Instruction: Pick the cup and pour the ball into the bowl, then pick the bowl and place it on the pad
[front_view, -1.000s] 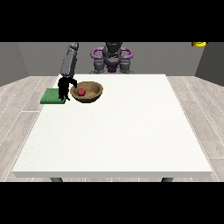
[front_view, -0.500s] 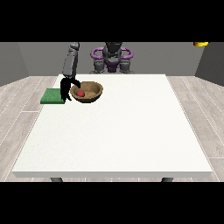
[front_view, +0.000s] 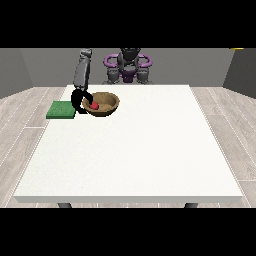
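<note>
Large white table (front_view: 135, 155), pale wood-plank floor (front_view: 227, 130), plain grey walls (front_view: 40, 65)

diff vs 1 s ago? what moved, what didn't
The hand at the view's left shifted from over the green pad's edge towards the bowl and now sits at its rim. Bowl, red ball inside it, shifted slightly to the view's right; pad stayed put. Whether it grips the rim can't be told.

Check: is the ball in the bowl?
In. The red ball lies inside the brown bowl, beside the hand at its rim.
</note>
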